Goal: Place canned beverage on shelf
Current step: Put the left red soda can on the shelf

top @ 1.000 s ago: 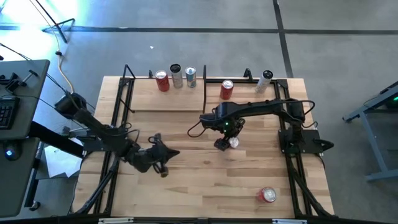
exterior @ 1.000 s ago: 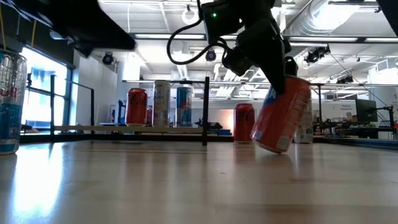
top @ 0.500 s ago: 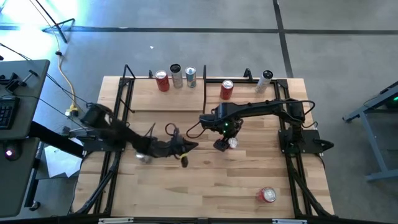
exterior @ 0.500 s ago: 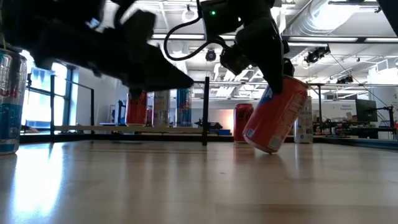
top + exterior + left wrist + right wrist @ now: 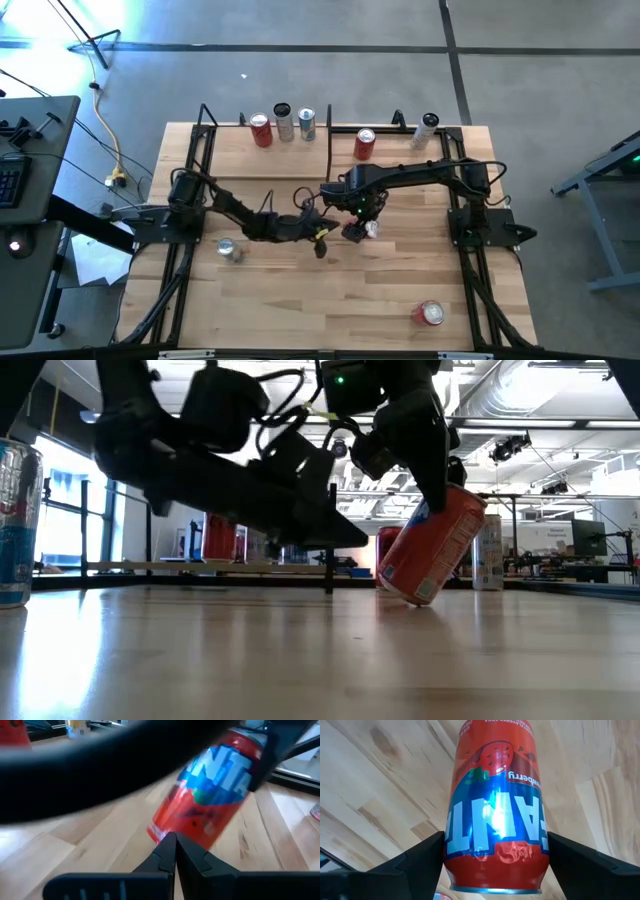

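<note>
Midway across the pale plank desk, the right pincer gripped a red strawberry soda can with a blue logo band, its two dark fingers spread wide around the can's body, one on each side. The can hung tilted, its lower edge at or just above the planks, seemingly so that it could be lifted and carried clear of the wood. The left pincer, fingers pressed together and holding nothing, reached in from the other side with its tips just short of the can, perhaps to steady it or take it over. At the desk's far edge stood the pale wood shelf with a black metal frame, where a red can, a grey can and a silver-blue can stood in a row. Room remained beside them, so the carry would likely have to end there. A silver can stood near the left arm's base, well apart.
</note>
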